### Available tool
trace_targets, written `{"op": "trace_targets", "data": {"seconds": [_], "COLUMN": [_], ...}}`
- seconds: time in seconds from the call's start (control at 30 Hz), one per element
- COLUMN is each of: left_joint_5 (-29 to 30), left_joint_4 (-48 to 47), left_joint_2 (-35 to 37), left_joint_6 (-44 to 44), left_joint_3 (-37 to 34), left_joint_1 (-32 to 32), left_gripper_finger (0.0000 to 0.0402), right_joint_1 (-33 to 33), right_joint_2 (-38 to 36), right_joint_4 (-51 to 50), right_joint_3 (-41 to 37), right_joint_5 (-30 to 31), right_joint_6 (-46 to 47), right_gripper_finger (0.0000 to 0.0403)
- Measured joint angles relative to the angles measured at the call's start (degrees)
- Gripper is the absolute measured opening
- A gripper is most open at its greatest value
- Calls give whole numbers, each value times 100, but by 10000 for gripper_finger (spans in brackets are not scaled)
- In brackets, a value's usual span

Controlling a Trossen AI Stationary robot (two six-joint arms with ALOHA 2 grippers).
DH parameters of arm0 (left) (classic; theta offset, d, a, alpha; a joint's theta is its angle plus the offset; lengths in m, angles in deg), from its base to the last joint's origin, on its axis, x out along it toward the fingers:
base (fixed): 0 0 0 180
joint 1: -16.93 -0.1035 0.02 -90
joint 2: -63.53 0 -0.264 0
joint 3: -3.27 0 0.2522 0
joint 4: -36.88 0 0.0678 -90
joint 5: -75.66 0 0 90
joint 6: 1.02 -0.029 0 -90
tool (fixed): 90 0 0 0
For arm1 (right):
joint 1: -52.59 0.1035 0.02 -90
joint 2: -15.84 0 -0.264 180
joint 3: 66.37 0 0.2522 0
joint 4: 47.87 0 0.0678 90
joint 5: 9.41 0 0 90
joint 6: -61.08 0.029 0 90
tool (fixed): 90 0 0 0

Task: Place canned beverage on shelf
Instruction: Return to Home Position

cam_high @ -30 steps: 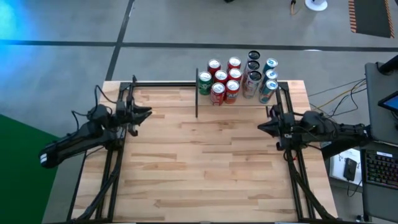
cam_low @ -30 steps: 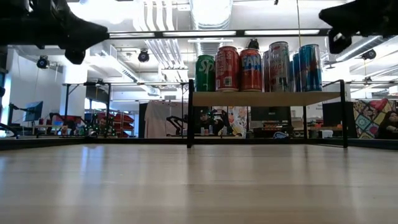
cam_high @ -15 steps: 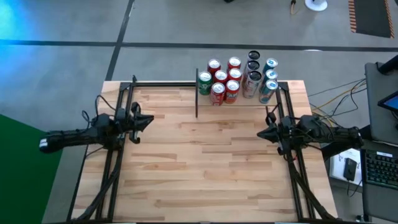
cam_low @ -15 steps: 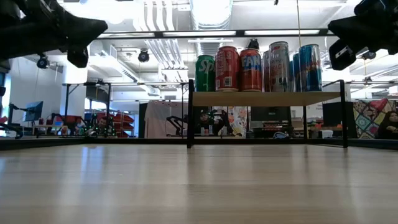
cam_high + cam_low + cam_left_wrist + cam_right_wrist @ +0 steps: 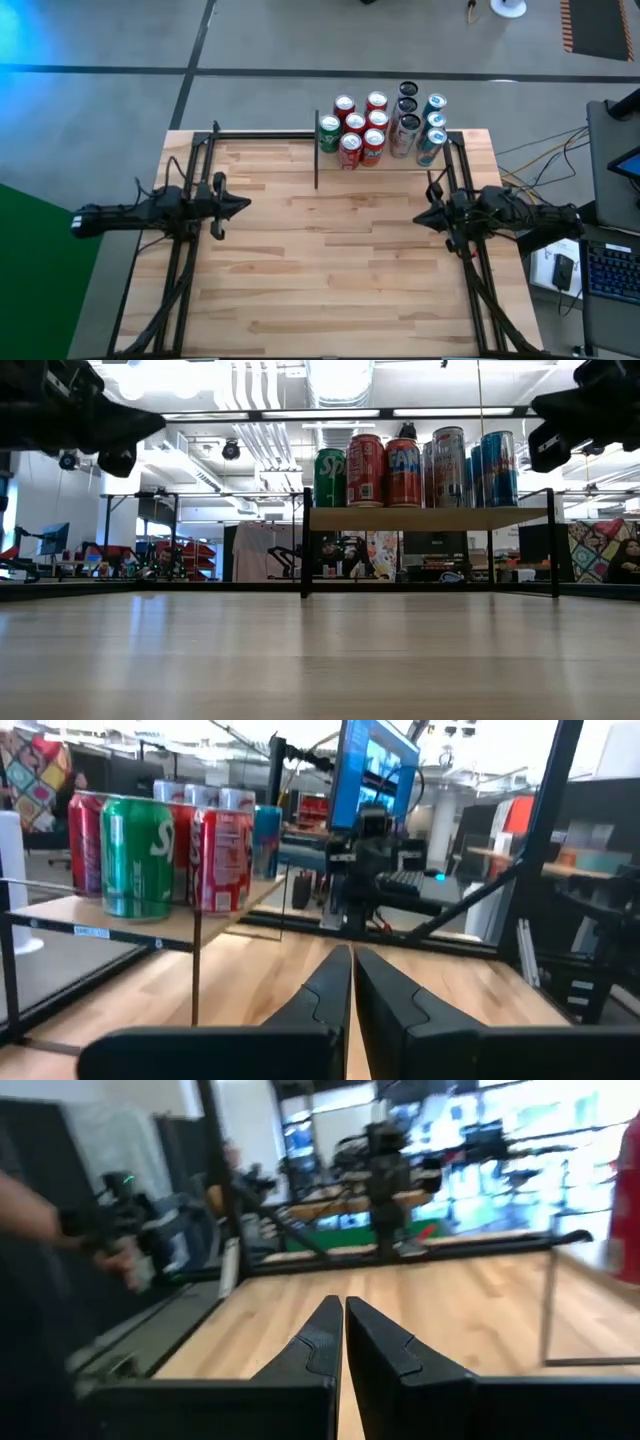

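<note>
Left claw (image 5: 244, 203) and right claw (image 5: 417, 218), closed and empty, have pulled back; your cans (image 5: 377, 119) sit on the shelf (image 5: 430, 518), so it looks done.

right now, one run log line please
left gripper shut, empty, over table's left side | right gripper shut, empty, over right side | cans upright on shelf

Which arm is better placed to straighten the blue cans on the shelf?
Right, probably: the right gripper, shut, lies just before the blue cans; the left gripper is across the table.
</note>
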Motion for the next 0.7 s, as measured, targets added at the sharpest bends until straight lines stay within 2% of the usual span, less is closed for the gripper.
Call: {"op": "trace_targets", "data": {"seconds": [0.07,0.17,0.33,0.47,0.7], "left_joint_5": [-2,-4,-3,-3,-4], "left_joint_4": [-3,86,66,126,27], "left_joint_2": [155,365,482,484,434], "left_joint_6": [69,242,214,160,-358], "left_joint_3": [-99,-327,-404,-408,-411], "left_joint_1": [0,2,7,9,9], "left_gripper_finger": [1,1,1,1,1], "right_joint_1": [0,-2,13,37,37], "right_joint_2": [4,0,59,85,155], "right_joint_4": [298,982,1063,1479,1261], "right_joint_3": [-178,-530,-538,-539,-543], "right_joint_5": [276,317,684,965,983], "right_joint_6": [5,316,550,403,-205], "right_gripper_finger": [9,9,9,9,9]}}
